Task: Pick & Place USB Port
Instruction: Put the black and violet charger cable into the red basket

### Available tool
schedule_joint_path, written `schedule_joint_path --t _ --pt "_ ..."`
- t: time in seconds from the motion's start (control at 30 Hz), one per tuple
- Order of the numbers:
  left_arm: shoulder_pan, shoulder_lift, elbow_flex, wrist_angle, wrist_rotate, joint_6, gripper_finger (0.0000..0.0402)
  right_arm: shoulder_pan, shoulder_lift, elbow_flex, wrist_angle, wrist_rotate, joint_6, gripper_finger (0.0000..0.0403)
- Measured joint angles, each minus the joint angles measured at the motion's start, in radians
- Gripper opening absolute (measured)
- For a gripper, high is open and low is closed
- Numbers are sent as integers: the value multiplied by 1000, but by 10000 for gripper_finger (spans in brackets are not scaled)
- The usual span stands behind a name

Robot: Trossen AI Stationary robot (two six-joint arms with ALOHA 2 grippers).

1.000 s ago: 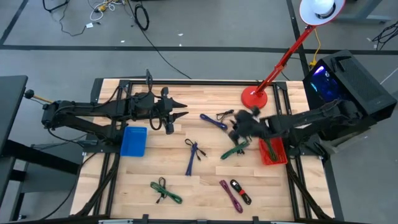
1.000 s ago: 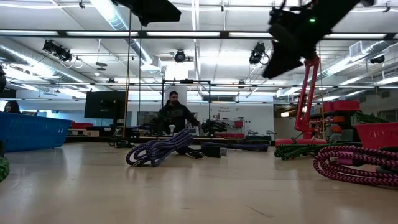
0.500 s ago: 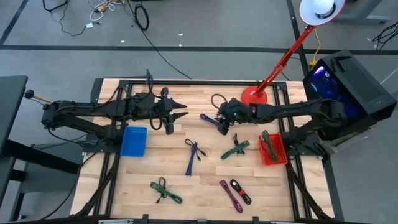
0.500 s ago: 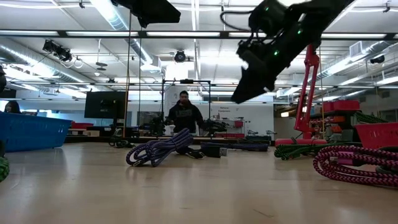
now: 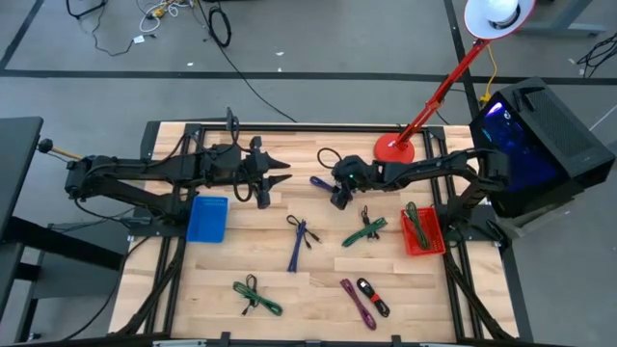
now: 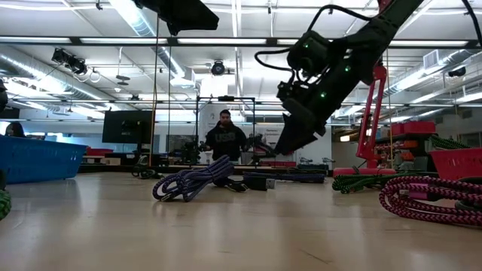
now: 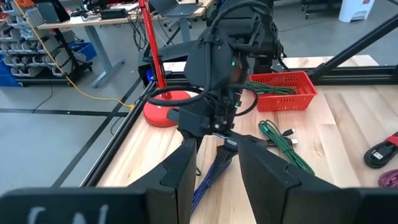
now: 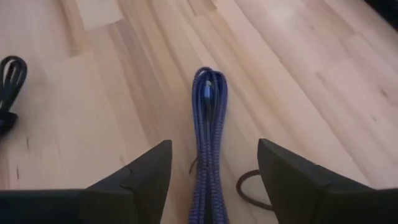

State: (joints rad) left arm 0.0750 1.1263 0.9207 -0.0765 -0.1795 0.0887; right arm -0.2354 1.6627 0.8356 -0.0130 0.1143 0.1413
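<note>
Right wrist view: the right gripper has its fingers spread apart, with the coiled purple USB cable lying on the table between them, untouched. The left gripper hovers well apart, fingers likewise spread and empty.

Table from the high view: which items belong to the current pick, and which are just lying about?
In play:
right gripper, open over the blue-purple cable
red bin

Lying about:
blue bin
green cable
red lamp
left gripper, waiting
</note>
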Motion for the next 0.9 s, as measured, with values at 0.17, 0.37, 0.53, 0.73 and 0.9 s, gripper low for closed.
schedule_joint_path --t 0.17,0.37,0.53,0.73,0.9 --pt "0 0 0 -4 0 0 126 -4 0 0 -55 -2 7 249" --pt "0 0 0 -5 0 1 126 -4 0 0 -101 -1 21 249" --pt "0 0 0 -12 0 1 126 -2 5 0 -114 -1 34 249" --pt "0 0 0 -31 0 1 126 -1 5 0 -126 0 47 249" --pt "0 0 0 -34 0 1 126 4 5 0 -130 0 60 249"
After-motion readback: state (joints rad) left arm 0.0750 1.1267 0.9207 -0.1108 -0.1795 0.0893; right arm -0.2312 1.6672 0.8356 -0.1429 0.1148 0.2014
